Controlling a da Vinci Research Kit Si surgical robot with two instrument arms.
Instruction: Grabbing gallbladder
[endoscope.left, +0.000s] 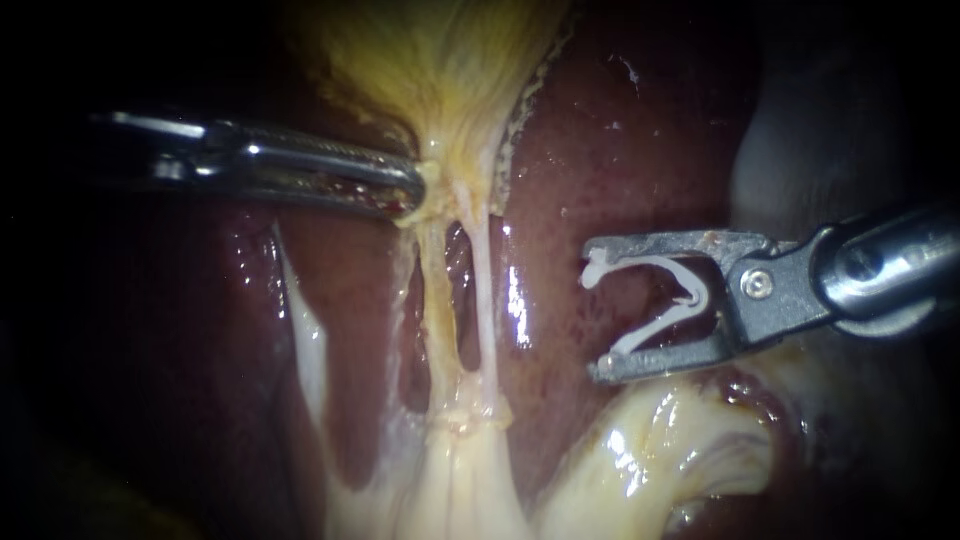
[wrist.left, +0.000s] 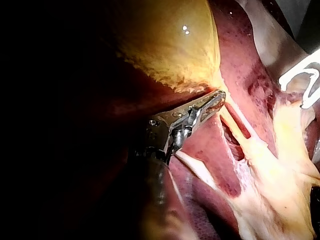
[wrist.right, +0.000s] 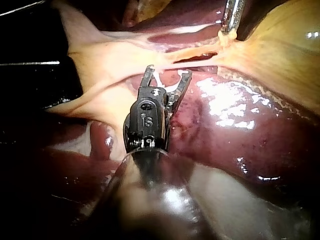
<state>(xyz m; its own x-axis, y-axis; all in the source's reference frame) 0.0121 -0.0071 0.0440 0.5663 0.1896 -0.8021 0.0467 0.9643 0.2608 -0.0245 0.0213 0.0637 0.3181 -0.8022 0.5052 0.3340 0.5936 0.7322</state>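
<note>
Gallbladder (endoscope.left: 440, 60) (wrist.left: 165, 40) (wrist.right: 280, 45): a yellow sac at the far middle of the scene, which narrowed to a neck on its near side.
Left instrument (endoscope.left: 412, 188) (wrist.left: 217, 99) (wrist.right: 227, 32): its shaft came in from the left and its tip sat at the gallbladder's neck.
Left jaws: narrow, closed on the neck tissue, with yellow tissue bunched at their tip.
Right instrument (endoscope.left: 595, 312) (wrist.right: 169, 71): it came in from the right and hung over the liver, apart from the tubes.
Right jaws: spread wide, carrying a white clip (endoscope.left: 695, 298) (wrist.left: 300, 82) whose two legs lay along both inner faces.
Tubes: two pale strands, a left tube (endoscope.left: 432, 310) and a right tube (endoscope.left: 483, 290), ran side by side from the neck toward the near edge with a dark gap between them.
Liver (endoscope.left: 620, 150) (wrist.right: 240, 130): dark red and wet, behind the tubes and on both sides of them.
Pale tissue (endoscope.left: 470, 480): a whitish sheet at the near middle, where both tubes ended.
Right wrist view: the tubes lay just ahead of the clip-bearing jaws, not touching them.
</note>
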